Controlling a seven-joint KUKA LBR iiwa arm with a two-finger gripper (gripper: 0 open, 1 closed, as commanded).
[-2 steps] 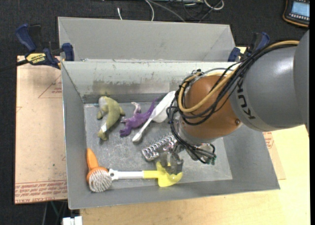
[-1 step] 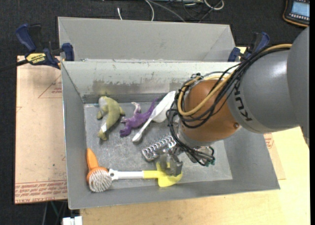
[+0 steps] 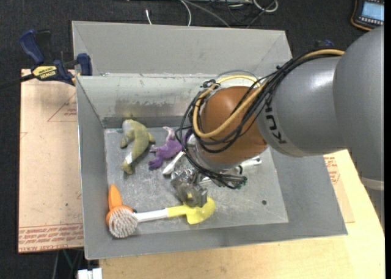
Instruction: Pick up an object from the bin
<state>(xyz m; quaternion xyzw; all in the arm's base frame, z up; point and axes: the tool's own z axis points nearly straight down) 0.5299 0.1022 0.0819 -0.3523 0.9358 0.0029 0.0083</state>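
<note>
So the gripper (image 3: 193,193) is parked low in the near middle of the bin (image 3: 91,149). The yellow handle of a dish brush (image 3: 178,213) is found right at its tip, just on the near side. The brush's stem is stretched off to the left, ending in a bristly head at the near-left corner. Whether the gripper is open or closed can't really be made out. A purple toy (image 3: 165,151) and a greenish toy (image 3: 135,139) are seen farther back on the left.

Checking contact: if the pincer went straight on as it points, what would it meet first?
Probably the yellow brush handle, just under the pincer; depth is unclear, so perhaps the bin floor.
</note>
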